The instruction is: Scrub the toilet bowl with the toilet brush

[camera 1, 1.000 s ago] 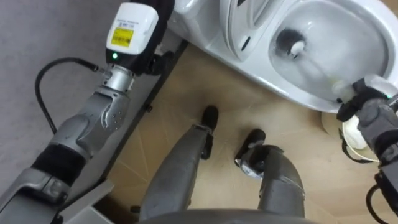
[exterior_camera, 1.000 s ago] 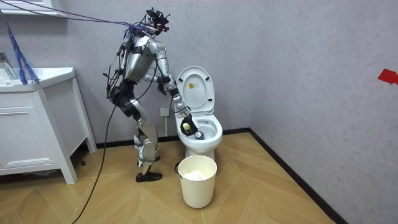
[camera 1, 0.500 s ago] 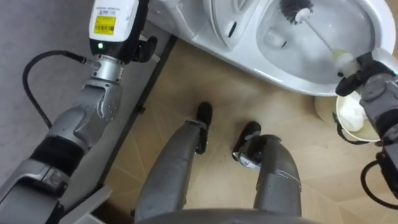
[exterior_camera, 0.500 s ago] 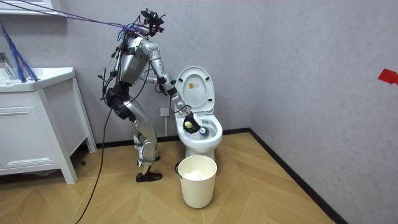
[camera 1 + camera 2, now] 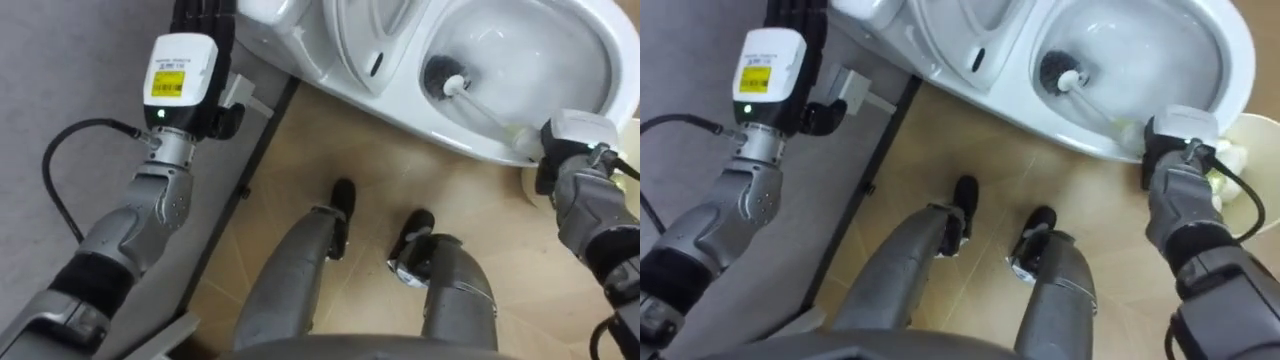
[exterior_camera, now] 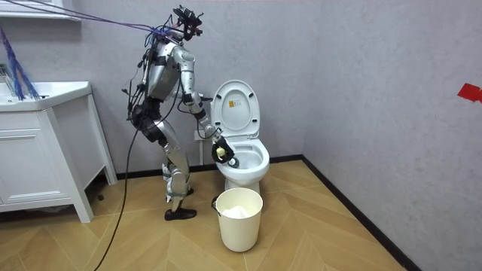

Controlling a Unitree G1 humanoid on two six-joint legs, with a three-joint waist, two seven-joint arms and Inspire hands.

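While the toilet brush [image 5: 447, 80] rests its dark bristle head low inside the bowl of the white toilet [image 5: 400, 103], its pale handle slants up over the rim into the right hand [image 5: 562, 160], which is clenched round it. The left hand [image 5: 203, 18] hangs beside the toilet's tank, its fingers straight and holding nothing. A yellow label shows at that wrist, its print too small to read. From across the room, the robot is seen leaning over the toilet, whose raised lid carries a sticker [image 6: 236, 113], also unreadable. A white bucket [image 6: 239, 218] stands on the wooden floor just before the toilet. A white cabinet [image 6: 41, 154] stands well off from the toilet, behind the robot.
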